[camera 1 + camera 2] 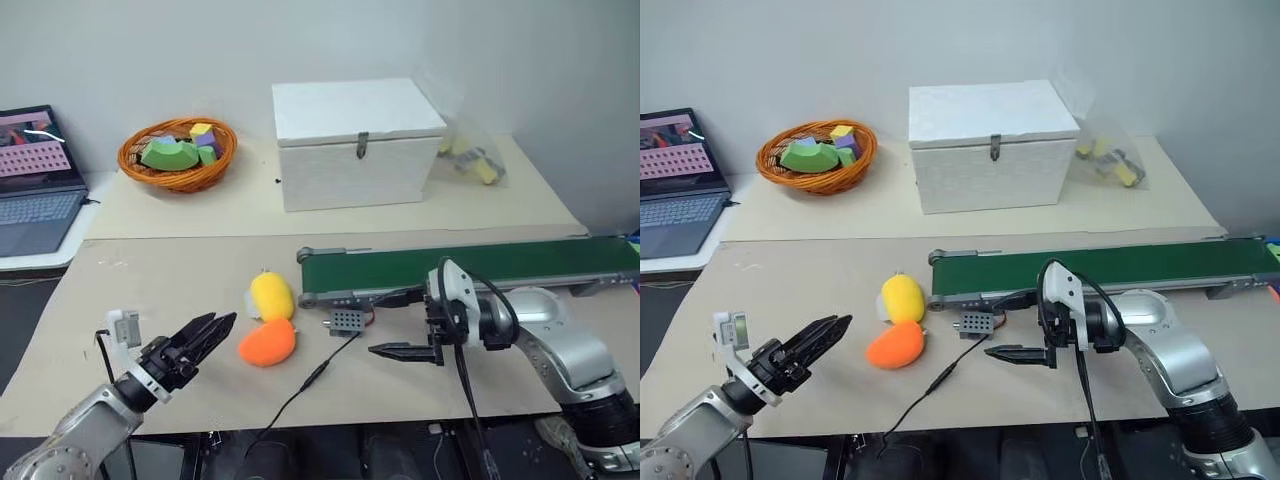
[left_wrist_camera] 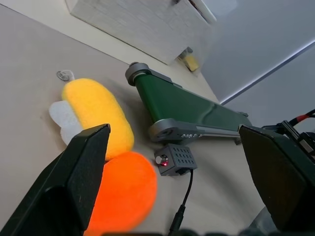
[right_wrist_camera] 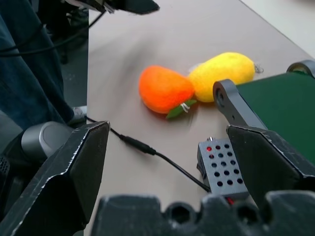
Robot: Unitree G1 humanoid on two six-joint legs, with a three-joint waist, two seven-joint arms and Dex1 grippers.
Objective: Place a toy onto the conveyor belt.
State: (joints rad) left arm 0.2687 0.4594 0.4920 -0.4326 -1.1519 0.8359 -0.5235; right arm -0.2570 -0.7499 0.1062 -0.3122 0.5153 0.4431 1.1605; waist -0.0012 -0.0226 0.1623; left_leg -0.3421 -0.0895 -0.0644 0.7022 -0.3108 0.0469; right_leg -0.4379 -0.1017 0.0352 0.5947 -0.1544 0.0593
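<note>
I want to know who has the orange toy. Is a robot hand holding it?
No, nothing is held. Both the left gripper and right gripper are open, and the orange toy lies on the table.

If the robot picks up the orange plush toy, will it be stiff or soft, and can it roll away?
The orange plush toy looks fuzzy and stuffed, so it will probably squash a little between the jaws rather than stay stiff. It is likely light for its size. Its rounded egg shape could roll if pushed, though the yellow plush toy touching it may block one side.

Nothing readable is showing anywhere; the laptop (image 1: 38, 180) screen at far left is displaying pink rows too small to make out.
</note>
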